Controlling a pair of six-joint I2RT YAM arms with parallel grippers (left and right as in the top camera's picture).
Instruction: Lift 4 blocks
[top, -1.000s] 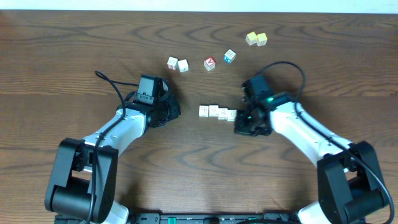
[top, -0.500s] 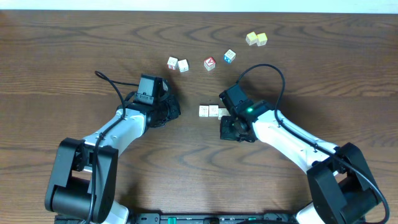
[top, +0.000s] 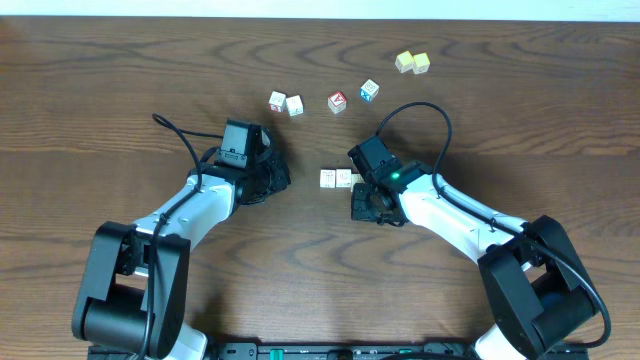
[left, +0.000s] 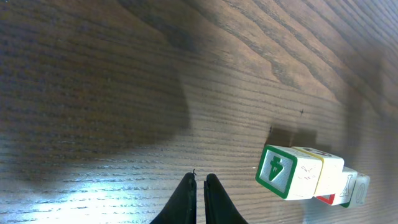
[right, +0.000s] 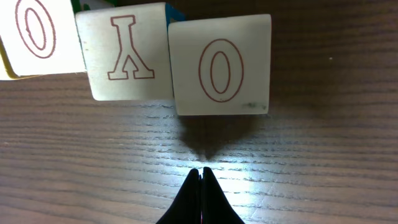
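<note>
Blocks (top: 328, 179) lie in a touching row on the table (top: 100, 80), your right gripper (right: 200, 172) just beside the end block (right: 219, 65), fingers pressed together, likely for nudging rather than grasping; your left gripper (left: 200, 180), also closed and empty, waits apart.

Several blocks (top: 327, 179), two yellow cubes (top: 403, 62), two arms (top: 200, 205)

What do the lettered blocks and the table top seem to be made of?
Blocks: probably wood, pale matte faces with red printed letters, softly rounded edges. Table: wood or wood-look laminate; dark brown grain, slight sheen where light reflects.
</note>
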